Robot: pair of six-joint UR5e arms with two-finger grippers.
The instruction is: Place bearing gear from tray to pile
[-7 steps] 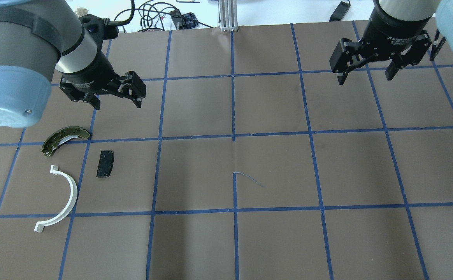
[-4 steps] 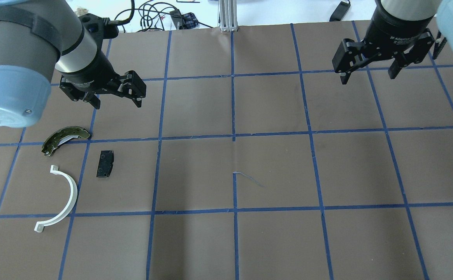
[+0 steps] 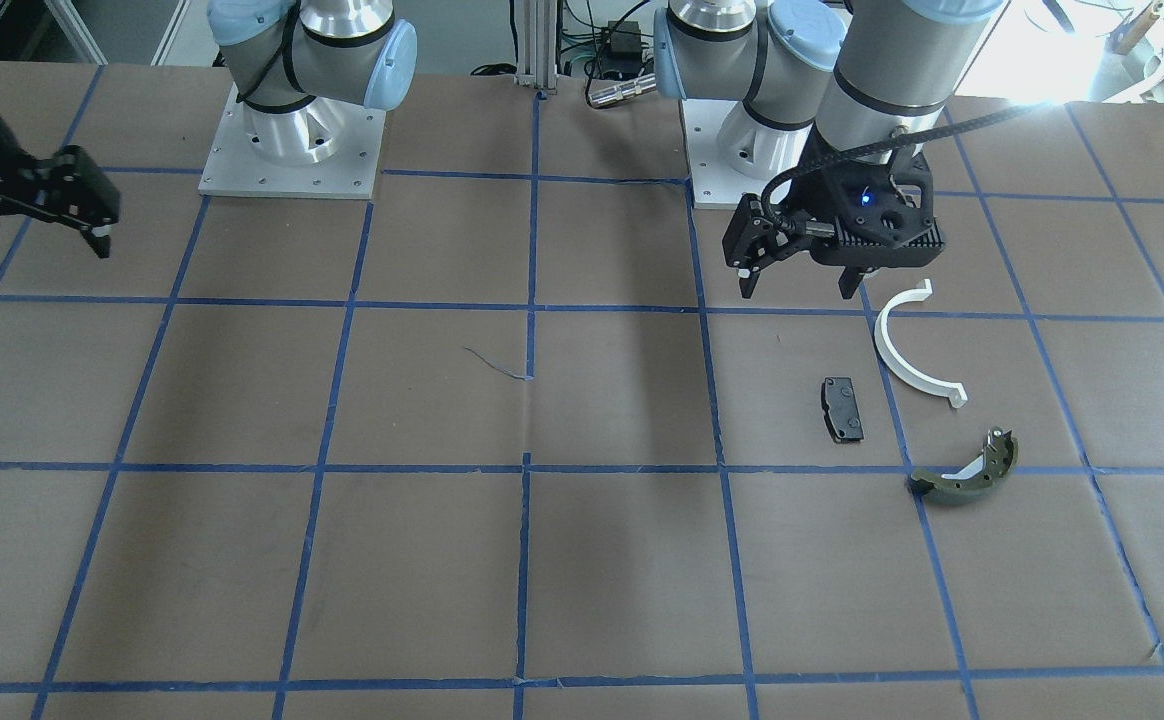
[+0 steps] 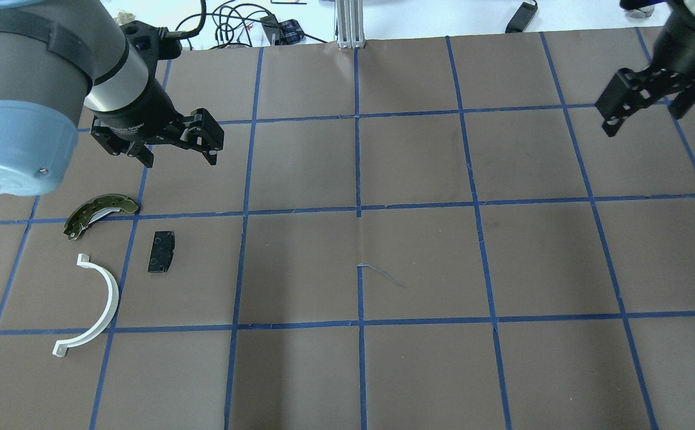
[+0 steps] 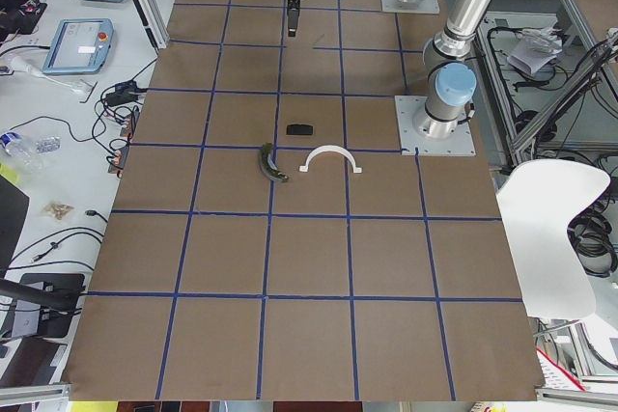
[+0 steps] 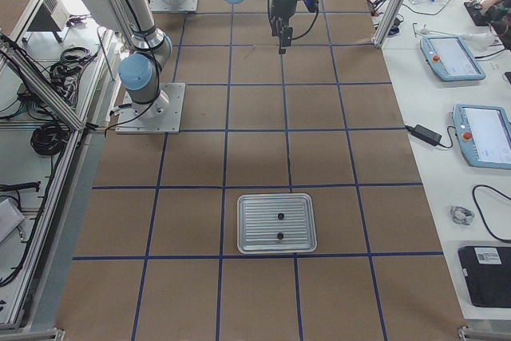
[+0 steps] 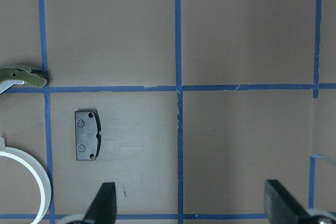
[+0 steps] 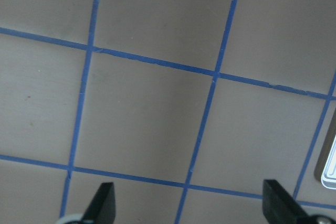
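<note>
while both pincers hang spread and empty, the step in hand reads as the reach for a pick. the metal tray [image 6: 255, 233], carrying two small dark parts, probably bearing gears [image 6: 279, 216], lies well outboard of the right pincer [image 4: 643, 119]. the pile [image 4: 161, 251] lies near the left pincer [image 4: 180, 158]. next: centre the right pincer over one gear and descend.

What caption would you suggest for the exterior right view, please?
The right claw hovers above the gridded table, well short of the ribbed metal tray holding two small dark parts.
</note>
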